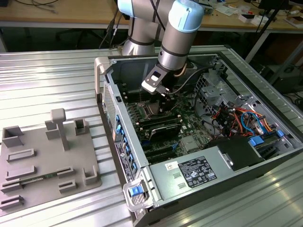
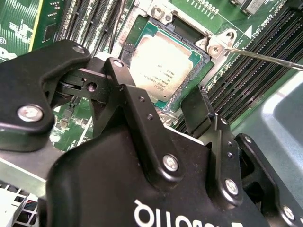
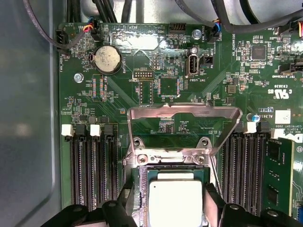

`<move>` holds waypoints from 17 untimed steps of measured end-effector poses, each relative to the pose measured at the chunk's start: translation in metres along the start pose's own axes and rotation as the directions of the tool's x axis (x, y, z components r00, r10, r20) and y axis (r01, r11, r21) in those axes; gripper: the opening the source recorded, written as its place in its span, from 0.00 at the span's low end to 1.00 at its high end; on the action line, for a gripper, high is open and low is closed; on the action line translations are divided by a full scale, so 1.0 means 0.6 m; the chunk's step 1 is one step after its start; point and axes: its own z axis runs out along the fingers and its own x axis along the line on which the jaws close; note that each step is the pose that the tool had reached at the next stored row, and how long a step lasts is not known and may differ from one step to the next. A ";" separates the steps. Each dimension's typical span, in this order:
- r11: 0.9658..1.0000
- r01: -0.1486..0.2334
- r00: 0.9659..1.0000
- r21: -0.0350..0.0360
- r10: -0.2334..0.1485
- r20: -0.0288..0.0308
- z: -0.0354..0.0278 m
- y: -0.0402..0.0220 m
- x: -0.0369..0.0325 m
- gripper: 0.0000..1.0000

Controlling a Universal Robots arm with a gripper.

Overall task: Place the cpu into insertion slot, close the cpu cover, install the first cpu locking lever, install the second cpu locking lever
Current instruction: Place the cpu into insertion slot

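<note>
In the exterior view, the arm reaches down into an open computer case lying on a ribbed metal table. The gripper hangs just over the insertion slot. A grey fixture tray sits at the exterior view's left.

In the second wrist view, the cpu lies flat in the slot, silvery top up. The black fingers are spread wide to either side of it and grip nothing. A thin locking lever stands off to one side.

In the first wrist view, the cpu cover is tilted up and open on its hinge over the green motherboard. The cpu is seated between the parted fingers.
</note>
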 end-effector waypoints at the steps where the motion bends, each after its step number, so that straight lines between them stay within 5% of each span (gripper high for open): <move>1: 1.000 0.000 1.000 0.000 0.000 -0.002 0.000 0.000 0.000 0.67; 17: 1.000 -0.014 1.000 0.001 0.014 -0.005 0.003 0.003 0.000 0.67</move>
